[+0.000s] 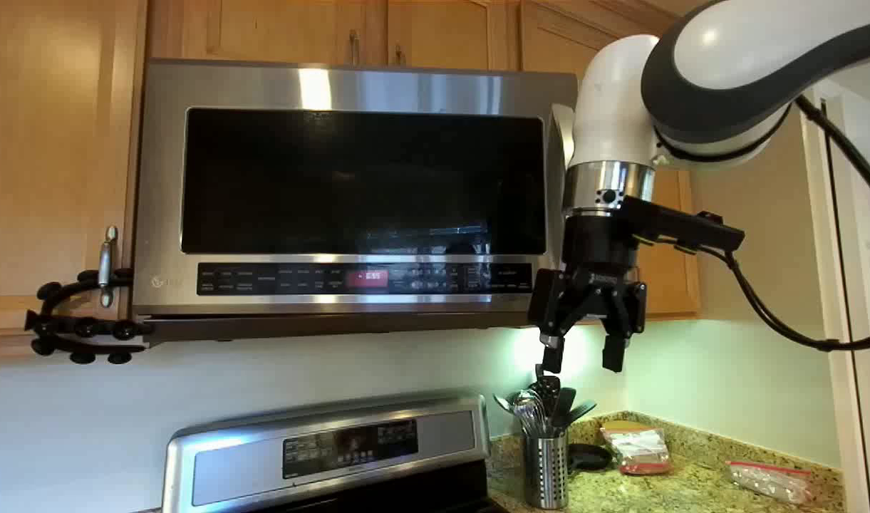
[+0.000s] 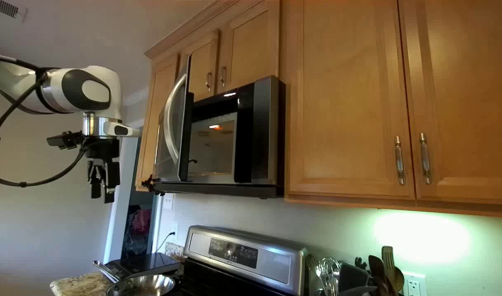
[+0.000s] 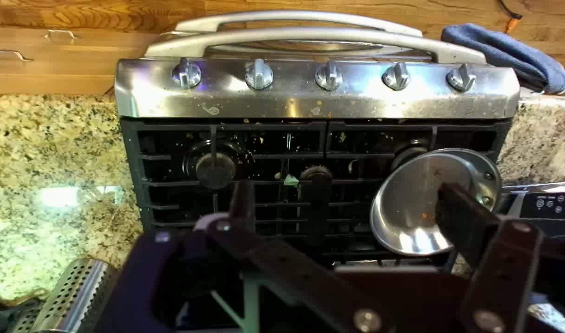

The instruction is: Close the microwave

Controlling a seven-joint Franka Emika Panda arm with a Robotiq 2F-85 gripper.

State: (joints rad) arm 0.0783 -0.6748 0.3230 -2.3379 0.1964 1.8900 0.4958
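Observation:
The microwave (image 1: 420, 92) hangs under the wooden cabinets; it also shows in an exterior view (image 2: 267, 131). Its door (image 1: 363, 185) has dark glass and a strip of small buttons below. The door (image 2: 162, 152) stands open, swung out from the body, with the dark opening and inner frame showing behind it. Its curved steel handle (image 2: 168, 119) is on the outer face. My gripper (image 1: 583, 356) points down, open and empty, below and beside the door's handle edge. It is apart from the door in an exterior view (image 2: 102, 193). In the wrist view its open fingers (image 3: 347, 192) are over the stove.
The stove's steel panel (image 1: 377, 449) stands below the microwave. A steel holder (image 1: 546, 470) with utensils is under my gripper. A steel pan (image 3: 425, 203) sits on the stove. A black bendy-legged mount (image 1: 85, 328) hangs on the cabinet handle left of the microwave. Plastic bags (image 1: 638, 449) lie on the counter.

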